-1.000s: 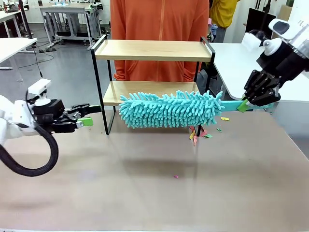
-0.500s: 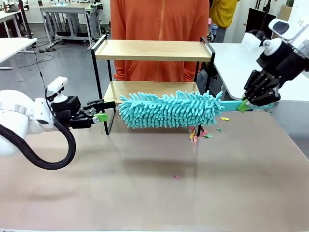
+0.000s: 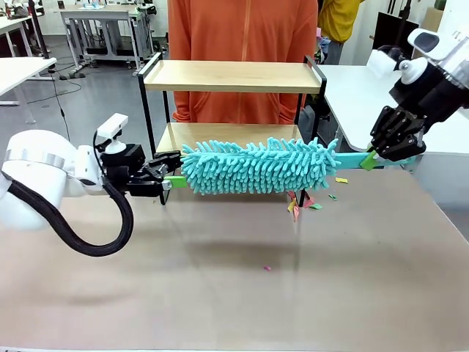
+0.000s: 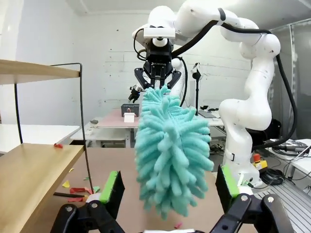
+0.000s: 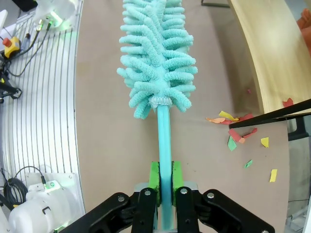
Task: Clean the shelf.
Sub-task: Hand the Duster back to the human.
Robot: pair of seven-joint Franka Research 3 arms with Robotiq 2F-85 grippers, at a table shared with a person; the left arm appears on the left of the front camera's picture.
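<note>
Right gripper (image 5: pixel 163 187) clamped on duster (image 3: pixel 260 167) handle | left gripper (image 3: pixel 167 173) agape at its tip | advice: sweep shelf (image 3: pixel 231 77) boards edgeward, keeping head level.

No text, label, brand, number or sign can be read anywhere in these views except the brand "ROBOTIQ" on the right gripper's black body; the small white card (image 4: pixel 129 117) standing on the far pink-topped table (image 4: pixel 114 121) in the left wrist view is too small and blurred to make out any print
</note>
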